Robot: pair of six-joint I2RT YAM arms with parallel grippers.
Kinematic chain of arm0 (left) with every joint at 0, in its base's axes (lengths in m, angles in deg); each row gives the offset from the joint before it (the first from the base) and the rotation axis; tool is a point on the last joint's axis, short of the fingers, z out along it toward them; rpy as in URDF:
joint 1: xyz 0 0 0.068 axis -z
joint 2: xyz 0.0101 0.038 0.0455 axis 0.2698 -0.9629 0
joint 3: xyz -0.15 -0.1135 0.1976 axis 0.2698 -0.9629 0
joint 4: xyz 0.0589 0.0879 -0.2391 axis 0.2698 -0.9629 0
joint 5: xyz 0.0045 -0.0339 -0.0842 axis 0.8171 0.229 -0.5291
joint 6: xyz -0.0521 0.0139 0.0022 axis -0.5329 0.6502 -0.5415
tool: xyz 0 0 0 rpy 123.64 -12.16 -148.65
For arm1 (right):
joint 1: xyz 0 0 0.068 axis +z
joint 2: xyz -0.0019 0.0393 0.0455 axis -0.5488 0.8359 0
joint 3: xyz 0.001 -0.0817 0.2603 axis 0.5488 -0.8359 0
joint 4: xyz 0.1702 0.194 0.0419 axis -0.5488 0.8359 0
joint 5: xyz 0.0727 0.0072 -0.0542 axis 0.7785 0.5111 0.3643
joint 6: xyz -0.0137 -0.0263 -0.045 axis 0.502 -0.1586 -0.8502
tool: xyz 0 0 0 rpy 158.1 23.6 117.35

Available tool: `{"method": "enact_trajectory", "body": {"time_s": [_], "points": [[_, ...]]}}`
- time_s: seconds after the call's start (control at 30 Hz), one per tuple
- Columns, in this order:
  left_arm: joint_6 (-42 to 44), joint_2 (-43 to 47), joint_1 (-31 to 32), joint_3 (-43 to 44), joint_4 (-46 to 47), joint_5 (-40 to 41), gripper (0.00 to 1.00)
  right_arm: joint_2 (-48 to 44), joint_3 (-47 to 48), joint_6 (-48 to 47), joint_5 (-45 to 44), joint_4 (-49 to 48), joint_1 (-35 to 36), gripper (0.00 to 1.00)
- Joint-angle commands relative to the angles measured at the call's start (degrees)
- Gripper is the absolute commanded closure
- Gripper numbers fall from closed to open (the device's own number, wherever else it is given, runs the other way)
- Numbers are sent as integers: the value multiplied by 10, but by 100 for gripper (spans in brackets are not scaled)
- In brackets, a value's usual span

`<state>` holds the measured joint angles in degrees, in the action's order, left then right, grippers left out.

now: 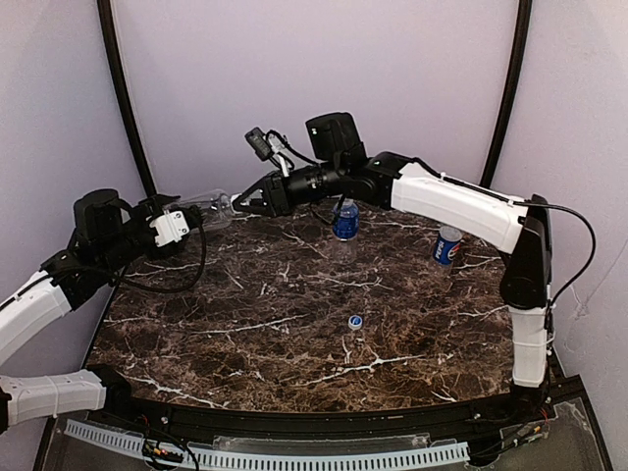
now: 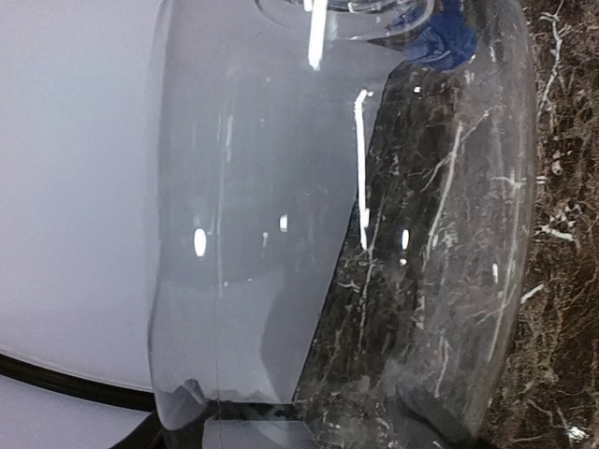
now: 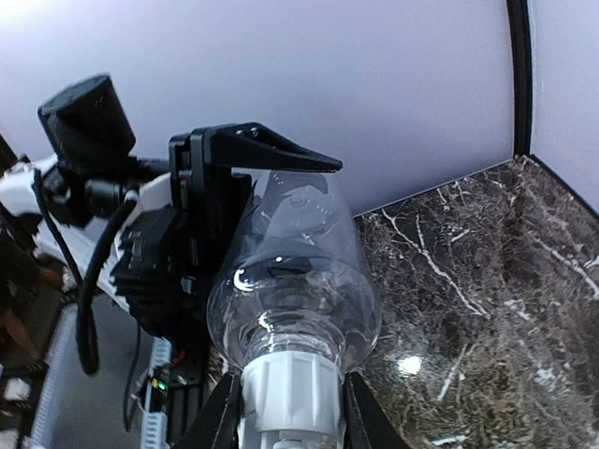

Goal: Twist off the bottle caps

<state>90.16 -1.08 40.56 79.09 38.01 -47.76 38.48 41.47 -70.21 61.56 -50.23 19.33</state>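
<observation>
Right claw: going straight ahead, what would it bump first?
The white cap, which the right claw is pinching. Right behind it is the clear bottle, held by the left claw.

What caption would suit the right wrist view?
Right gripper closed on the white cap of a clear bottle held by the left gripper.

All I can read is the Pepsi roundel on the can on the right; any lettering is too small.
</observation>
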Motion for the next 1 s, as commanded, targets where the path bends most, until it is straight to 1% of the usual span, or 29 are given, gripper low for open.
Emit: {"method": "enact_trajectory", "body": {"time_s": [0.0,0.07,0.2,0.23,0.33,0.4,0.5,0.6,0.67,0.73,0.8,0.9,0.97], "points": [[-120,8,7,43,-160,-156,58,-63,-40,-289,8,45,66,100],[-132,6,7,58,-217,-193,60,-81,-63,-383,-20,68,83,100],[-158,2,7,84,-289,-270,61,-100,-91,-571,-108,124,122,100],[-170,2,7,90,-297,-294,61,-103,-103,-617,-130,131,131,100],[-192,1,7,95,-321,-329,62,-111,-135,-724,-194,133,152,100],[-203,1,7,97,-333,-344,62,-116,-150,-774,-216,130,156,100],[-204,3,7,96,-342,-354,63,-131,-175,-810,-229,104,156,100],[-206,5,7,92,-338,-351,64,-143,-202,-817,-238,55,156,100],[-210,7,7,90,-334,-345,64,-146,-206,-811,-243,42,156,98],[-210,9,6,88,-330,-339,64,-152,-213,-807,-251,27,156,89],[-211,11,7,84,-324,-333,64,-158,-225,-804,-259,7,156,74],[-217,14,7,77,-311,-325,65,-169,-241,-792,-262,-21,156,57],[-220,16,7,74,-306,-320,65,-174,-243,-778,-259,-31,156,51]]}}
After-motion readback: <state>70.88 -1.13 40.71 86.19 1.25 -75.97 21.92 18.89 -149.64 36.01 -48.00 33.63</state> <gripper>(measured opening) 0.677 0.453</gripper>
